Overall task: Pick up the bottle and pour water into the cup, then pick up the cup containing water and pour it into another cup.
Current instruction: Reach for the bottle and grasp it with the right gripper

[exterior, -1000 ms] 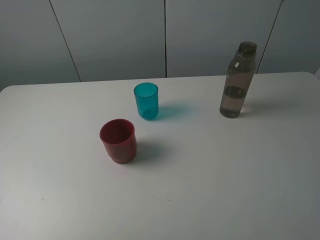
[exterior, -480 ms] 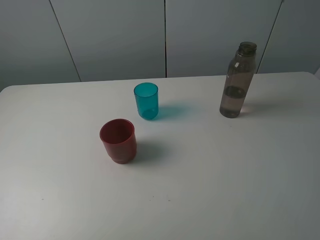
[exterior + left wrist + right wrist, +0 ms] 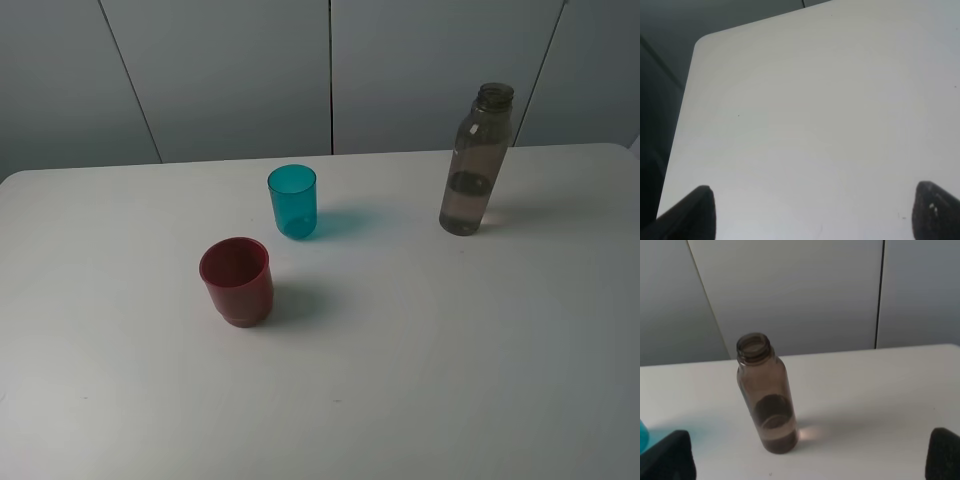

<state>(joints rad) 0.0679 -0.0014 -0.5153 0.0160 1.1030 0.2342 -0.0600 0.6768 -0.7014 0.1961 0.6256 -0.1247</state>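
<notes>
Left wrist view: the left gripper [image 3: 817,212] hangs over bare white worktop [image 3: 805,110], its dark fingertips spread wide. The right gripper [image 3: 807,455] is spread just as wide, empty, and faces the tall slim smoky grey-brown translucent plastic bottle [image 3: 767,400]. Nothing on the worktop has shifted since a second ago. In the exterior high view the bottle [image 3: 477,165] stands upright and uncapped at the upper right, with water in its lower part. The small translucent teal tumbler [image 3: 292,202] stands upper centre, with the squat opaque dark red cup [image 3: 237,282] near it, lower left.
</notes>
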